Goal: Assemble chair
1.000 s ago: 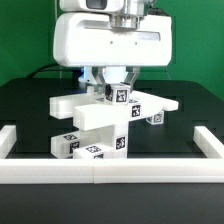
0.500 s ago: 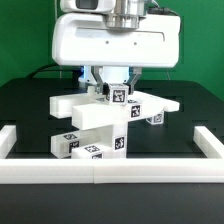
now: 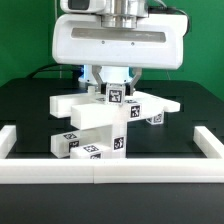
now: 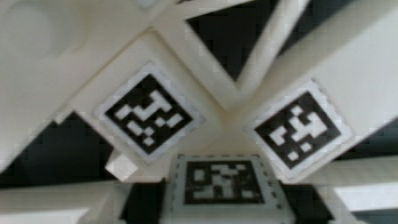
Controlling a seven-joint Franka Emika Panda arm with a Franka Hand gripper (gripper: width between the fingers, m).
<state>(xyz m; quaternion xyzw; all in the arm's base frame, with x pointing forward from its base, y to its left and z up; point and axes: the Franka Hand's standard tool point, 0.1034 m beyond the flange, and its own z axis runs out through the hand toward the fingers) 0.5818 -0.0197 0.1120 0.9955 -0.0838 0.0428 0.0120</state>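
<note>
A white border rail (image 3: 110,167) is seen running along the lower part of the exterior frame and up both sides, enclosing the black table (image 3: 30,105); within that enclosure the chair (image 3: 100,125) is found at the centre of the frame, and a small tagged white block can be made out to its right.

The exterior view gives the whole structure: a stack of matte white blocky parts, with a long bar laid across the middle from centre left to centre right, a panel standing below it, and tagged blocks at its foot (at least 5 black-and-white tags can be counted). The gripper (image 3: 113,88) is seen directly above, under the large white housing in the upper half of the frame, lowered onto the top of the stack at a tagged block. Its fingers are pinched on that block.

In the wrist view only a close, blurred portion of the chair (image 4: 196,120) is shown: 3 square tags on angled white faces, with dark gaps between slanted bars above them.
</note>
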